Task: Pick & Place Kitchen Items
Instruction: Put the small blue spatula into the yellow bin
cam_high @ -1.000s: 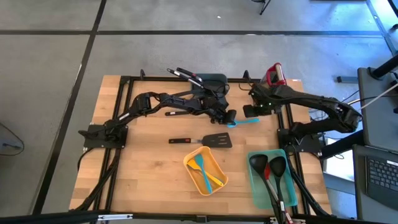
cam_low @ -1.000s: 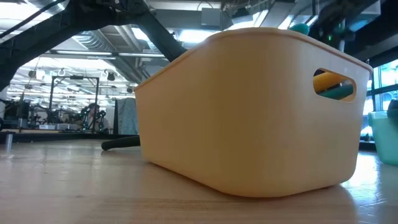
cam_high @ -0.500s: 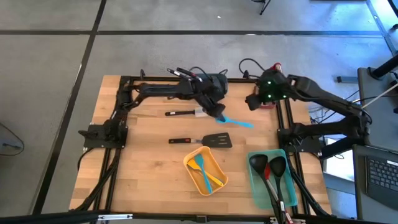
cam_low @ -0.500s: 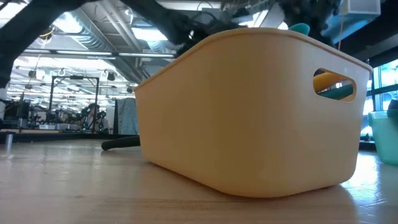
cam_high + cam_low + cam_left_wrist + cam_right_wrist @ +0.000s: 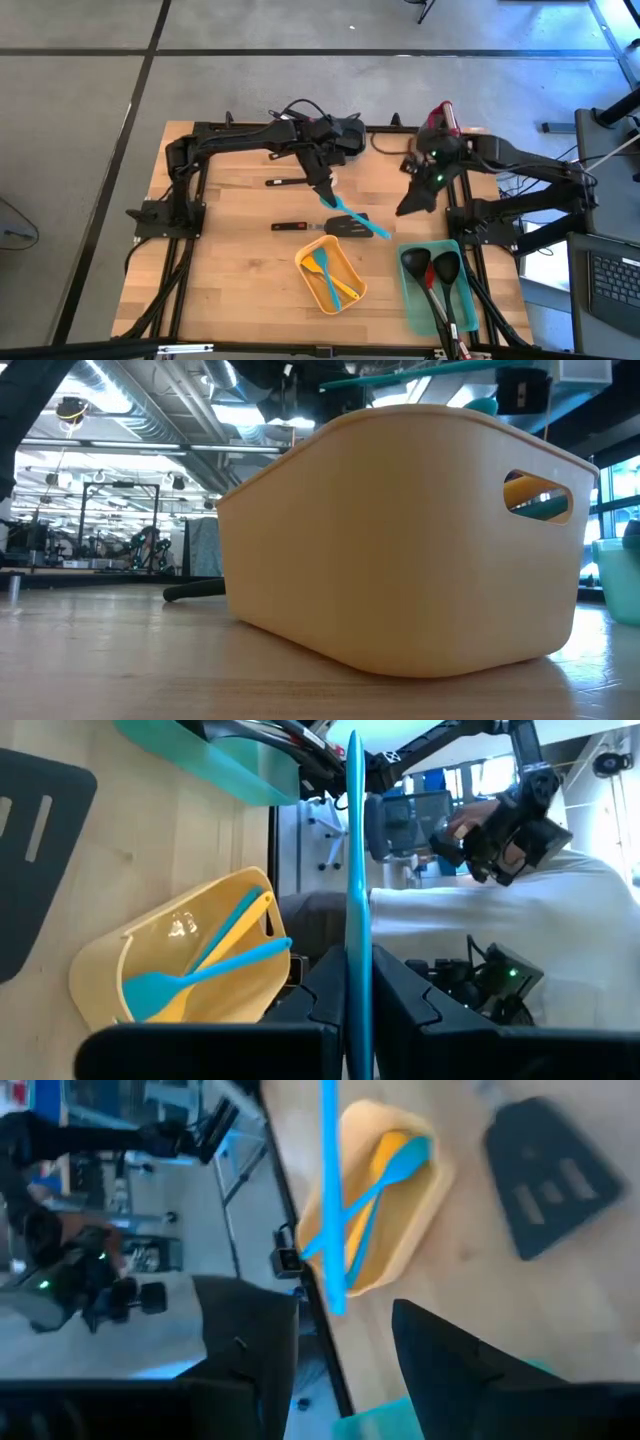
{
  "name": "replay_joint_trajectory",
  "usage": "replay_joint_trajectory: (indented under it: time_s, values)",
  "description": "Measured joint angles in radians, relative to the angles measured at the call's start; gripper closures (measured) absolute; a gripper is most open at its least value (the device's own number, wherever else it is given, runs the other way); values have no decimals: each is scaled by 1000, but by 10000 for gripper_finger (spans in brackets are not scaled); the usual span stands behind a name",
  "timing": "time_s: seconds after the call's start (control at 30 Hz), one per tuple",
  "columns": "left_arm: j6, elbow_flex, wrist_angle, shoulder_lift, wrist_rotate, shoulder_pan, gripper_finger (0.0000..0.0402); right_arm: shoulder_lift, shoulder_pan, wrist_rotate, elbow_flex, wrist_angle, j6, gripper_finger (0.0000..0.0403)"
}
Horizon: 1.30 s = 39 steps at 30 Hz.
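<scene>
Two bins sit nearest the counter's front edge: a yellow bin already holding a teal spatula and a yellow one, and beside it a teal tray with black ladles. Just behind the yellow bin a black turner lies flat on the wood. Above that turner the left gripper hangs in the air, its fingers pressed tight on the head end of a blue spatula, whose length slants toward the teal tray. Farther back, a small dark utensil rests on the counter. The right gripper hovers near the right rail with its fingers spread and nothing between them.

The likely trouble is at the drop. The blue spatula is long and held at one end, so if released short of the yellow bin's rim it could tip out, land on the black turner, or slide across the counter. A swing toward the right arm could also clip it.
</scene>
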Motion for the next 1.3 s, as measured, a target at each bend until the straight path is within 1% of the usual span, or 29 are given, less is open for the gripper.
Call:
replay_joint_trajectory:
  time_s: [0.1,0.2,0.33,0.47,0.57,0.8,0.9,0.97,1.07,1.1,1.2,1.3]
  values:
    - [5,0,3,-1,-1,-4,384,30,82,68,0,45,55,236]
    - [10,0,4,-1,-3,-14,384,72,152,101,0,124,99,236]
    - [10,0,4,-1,-3,-37,384,132,230,107,0,217,146,236]
    - [11,0,4,-1,6,-60,384,197,287,108,0,235,176,236]
    - [10,0,4,-1,6,-76,384,236,323,107,0,244,179,236]
    - [11,0,2,-2,-10,-96,384,284,380,95,0,356,213,239]
    - [15,0,2,-3,-8,-96,384,284,400,96,0,376,233,264]
    - [23,1,-5,-3,-1,-92,384,284,414,97,0,384,243,298]
    - [32,2,-17,-4,2,-80,384,284,431,114,0,385,261,365]
    - [32,2,-19,-5,-4,-78,384,284,438,125,-1,384,264,375]
    - [21,2,-18,-6,-15,-74,384,284,456,187,-1,386,299,374]
    - [12,2,-16,-6,-33,-74,367,284,470,231,-1,392,351,374]
